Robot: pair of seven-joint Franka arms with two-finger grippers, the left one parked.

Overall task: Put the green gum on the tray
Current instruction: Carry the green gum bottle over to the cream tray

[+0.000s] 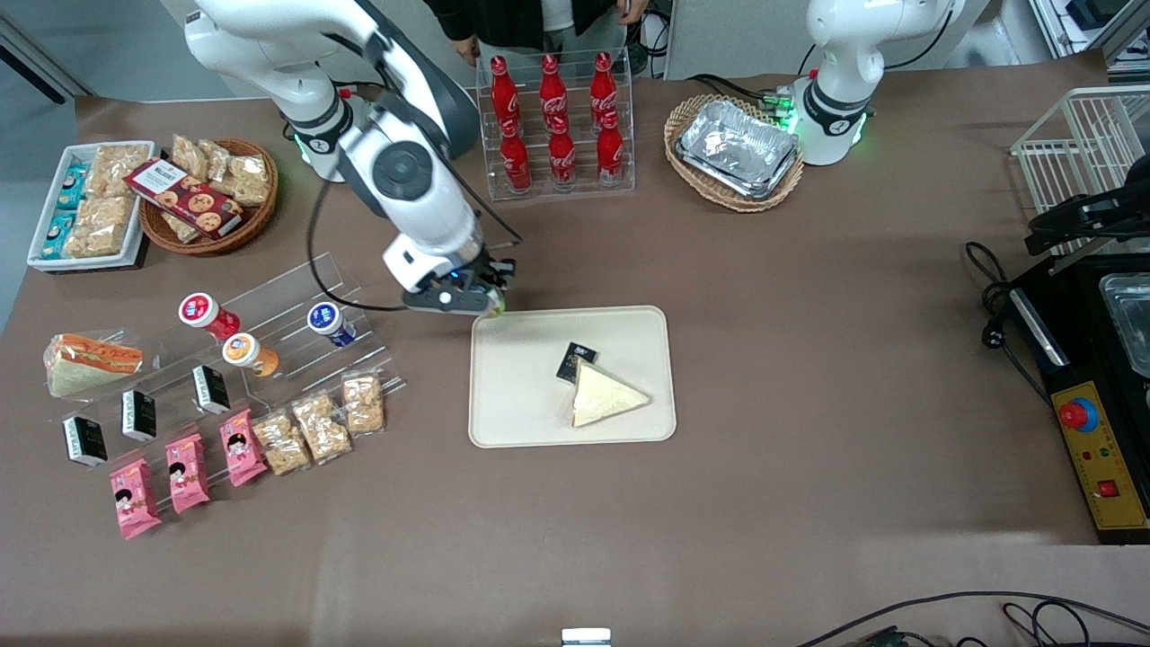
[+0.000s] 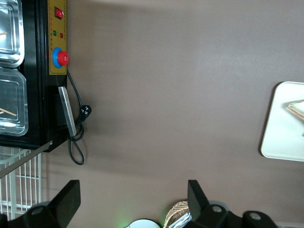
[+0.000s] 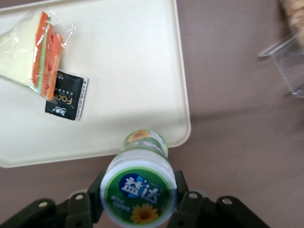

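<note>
My right gripper [image 1: 490, 301] [image 3: 138, 187] is shut on the green gum [image 3: 139, 185], a small bottle with a round green-and-white lid and a sunflower print. It hangs above the table at the corner of the beige tray [image 1: 521, 404] [image 3: 128, 71] nearest the working arm and farthest from the front camera. In the front view only a sliver of the green gum [image 1: 497, 310] shows under the hand. On the tray lie a wrapped triangular sandwich [image 1: 606, 395] [image 3: 33, 52] and a small black packet [image 1: 575, 361] [image 3: 66, 97].
A clear acrylic rack [image 1: 269, 341] toward the working arm's end carries red-lidded [image 1: 205, 314], orange-lidded [image 1: 249, 352] and blue-lidded [image 1: 329, 323] bottles, with snack packs nearer the front camera. A cola bottle rack [image 1: 557, 126] and a basket with a foil tray [image 1: 735, 148] stand farther away.
</note>
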